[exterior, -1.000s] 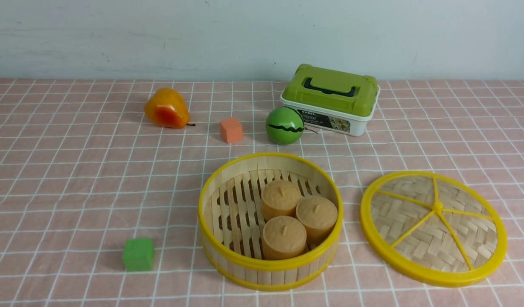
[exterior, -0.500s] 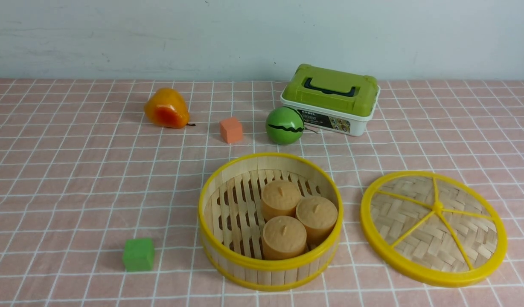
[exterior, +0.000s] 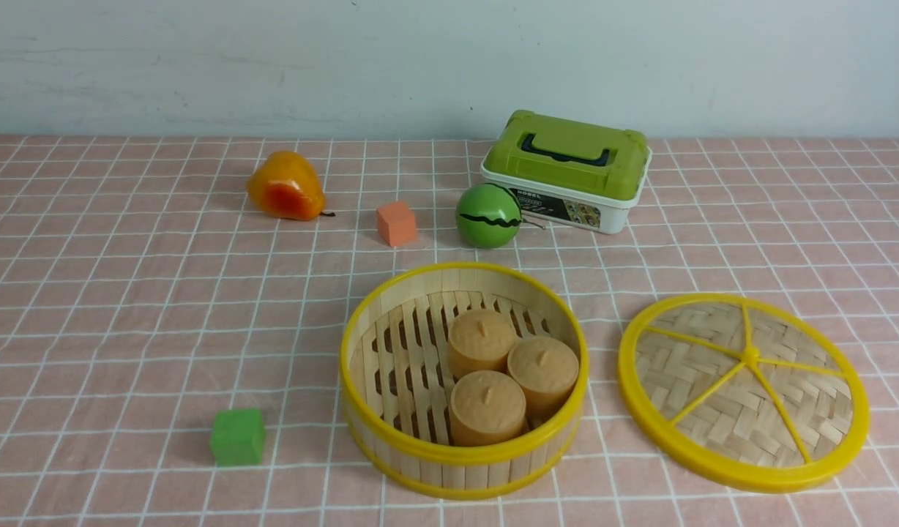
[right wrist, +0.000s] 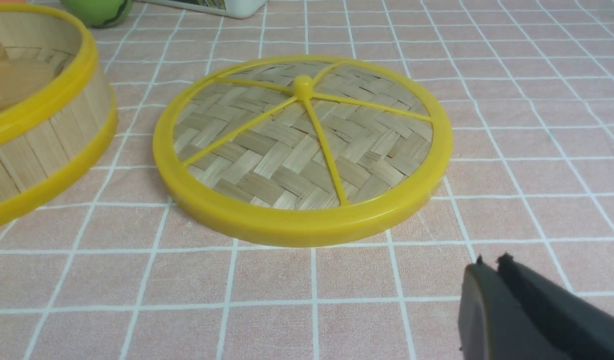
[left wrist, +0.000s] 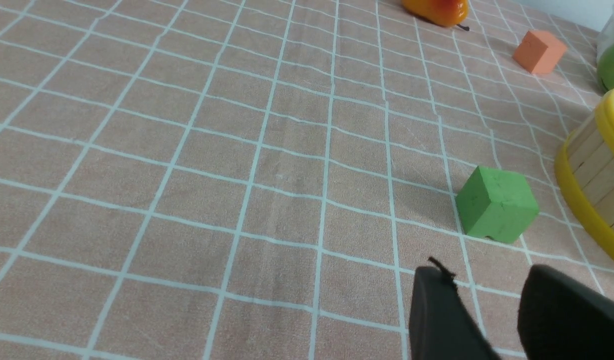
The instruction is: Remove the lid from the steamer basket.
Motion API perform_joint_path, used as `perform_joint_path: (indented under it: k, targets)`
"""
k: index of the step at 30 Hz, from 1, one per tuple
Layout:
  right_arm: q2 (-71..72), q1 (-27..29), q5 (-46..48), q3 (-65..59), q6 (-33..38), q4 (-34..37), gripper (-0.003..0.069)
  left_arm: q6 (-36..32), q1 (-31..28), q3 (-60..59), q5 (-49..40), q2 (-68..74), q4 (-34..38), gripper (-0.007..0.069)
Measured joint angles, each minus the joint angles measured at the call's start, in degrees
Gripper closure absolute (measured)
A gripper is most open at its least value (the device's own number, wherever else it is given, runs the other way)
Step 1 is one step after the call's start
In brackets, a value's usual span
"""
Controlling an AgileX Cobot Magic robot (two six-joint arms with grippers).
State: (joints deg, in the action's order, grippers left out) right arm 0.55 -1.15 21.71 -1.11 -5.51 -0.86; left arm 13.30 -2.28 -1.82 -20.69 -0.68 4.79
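Note:
The steamer basket [exterior: 391, 439] stands uncovered near the front middle of the table, with three tan buns [exterior: 486, 406] inside. Its wall also shows in the left wrist view [left wrist: 594, 165] and the right wrist view [right wrist: 47, 130]. The lid [exterior: 742, 391] lies flat on the cloth to the basket's right, apart from it, knob up; it shows in the upper middle of the right wrist view [right wrist: 302, 145]. My left gripper [left wrist: 482, 280] is open and empty above the cloth near a green cube. My right gripper [right wrist: 492, 265] is shut and empty, short of the lid's near rim. Neither gripper shows in the front view.
A green cube [exterior: 237, 437] sits left of the basket [left wrist: 494, 205]. At the back stand an orange pear [exterior: 285, 187], an orange cube [exterior: 396, 223], a green watermelon ball [exterior: 488, 214] and a white box with green lid [exterior: 566, 168]. A pink checked cloth [exterior: 127, 307] covers the table.

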Motion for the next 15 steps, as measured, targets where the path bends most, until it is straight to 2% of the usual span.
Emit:
perform_joint_path:
  k: [15]
  targets:
    - [0.00,0.00,0.00,0.00,0.00,0.00,0.0633,0.00,0.00,0.00,0.00,0.00,0.00,0.0386]
